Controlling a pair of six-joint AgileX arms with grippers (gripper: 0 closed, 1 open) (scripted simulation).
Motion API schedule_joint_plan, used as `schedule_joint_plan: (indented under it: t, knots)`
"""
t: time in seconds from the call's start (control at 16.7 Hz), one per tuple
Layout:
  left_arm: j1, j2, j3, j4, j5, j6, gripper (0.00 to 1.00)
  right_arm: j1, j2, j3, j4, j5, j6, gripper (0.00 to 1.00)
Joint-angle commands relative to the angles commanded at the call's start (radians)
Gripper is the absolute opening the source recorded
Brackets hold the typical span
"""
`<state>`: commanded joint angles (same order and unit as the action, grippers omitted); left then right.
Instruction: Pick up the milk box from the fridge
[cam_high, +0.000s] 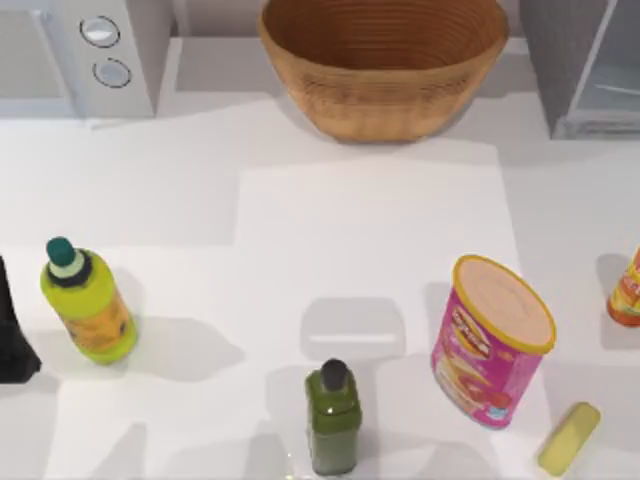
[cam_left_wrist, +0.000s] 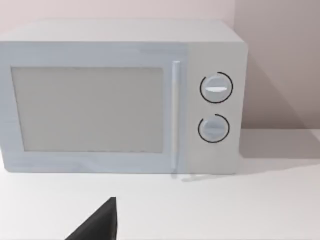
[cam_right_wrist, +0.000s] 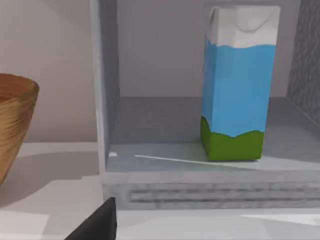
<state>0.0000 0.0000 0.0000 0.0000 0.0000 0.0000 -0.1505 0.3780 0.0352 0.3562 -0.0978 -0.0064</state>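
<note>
The milk box (cam_right_wrist: 237, 85) stands upright on the grey floor of the fridge (cam_right_wrist: 105, 100). It is a carton with a white top, blue sides and a green bottom band, and it sits toward one inner wall. The fridge's front is open toward my right gripper (cam_right_wrist: 97, 225), whose dark tip shows well short of the shelf edge and apart from the carton. In the top view the fridge (cam_high: 570, 70) stands at the back right corner of the table. A dark part of my left arm (cam_high: 12, 330) sits at the table's left edge, and my left gripper (cam_left_wrist: 100, 225) faces the white appliance.
A white appliance with two round dials (cam_high: 100, 50) stands back left and a wicker basket (cam_high: 385, 60) back centre. On the table are a yellow-green bottle (cam_high: 88, 305), a dark green bottle (cam_high: 333, 415), a pink chips can (cam_high: 490, 340), a yellowish bar (cam_high: 570, 437) and an orange item (cam_high: 627, 290).
</note>
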Motion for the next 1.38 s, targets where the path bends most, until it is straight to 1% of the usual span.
schedule_joint_plan:
  t: [0.54,0.78,1.02,1.38]
  knots:
    - [0.0,0.0,0.0,0.0,0.0,0.0,1.0,-0.227,0.891,0.091,0.784,-0.266,0.007,1.0]
    - [0.0,0.0,0.0,0.0,0.0,0.0,1.0,-0.316,1.21,0.125,1.07,-0.356,0.015,1.0]
    - [0.0,0.0,0.0,0.0,0.0,0.0,1.0,-0.373,1.387,0.146,1.236,-0.407,0.023,1.0]
    - [0.0,0.0,0.0,0.0,0.0,0.0,1.0,-0.379,1.413,0.145,1.26,-0.415,0.024,1.0]
